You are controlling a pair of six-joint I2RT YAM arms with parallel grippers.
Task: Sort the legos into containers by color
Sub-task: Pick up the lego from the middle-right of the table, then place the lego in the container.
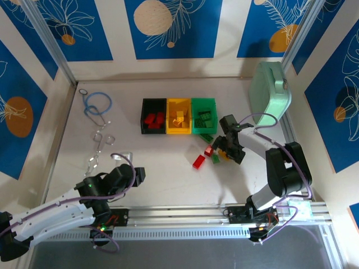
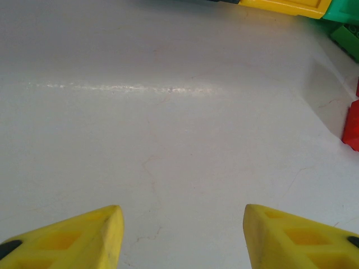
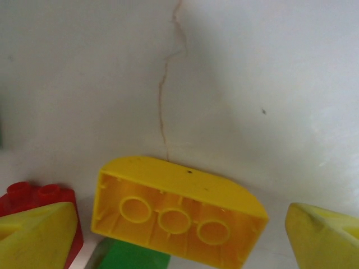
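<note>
My right gripper is open, jaws either side of the upturned yellow lego; its long axis runs finger to finger, directly ahead

Red brick cut by left edge, green brick cropped at bottom edge
</note>
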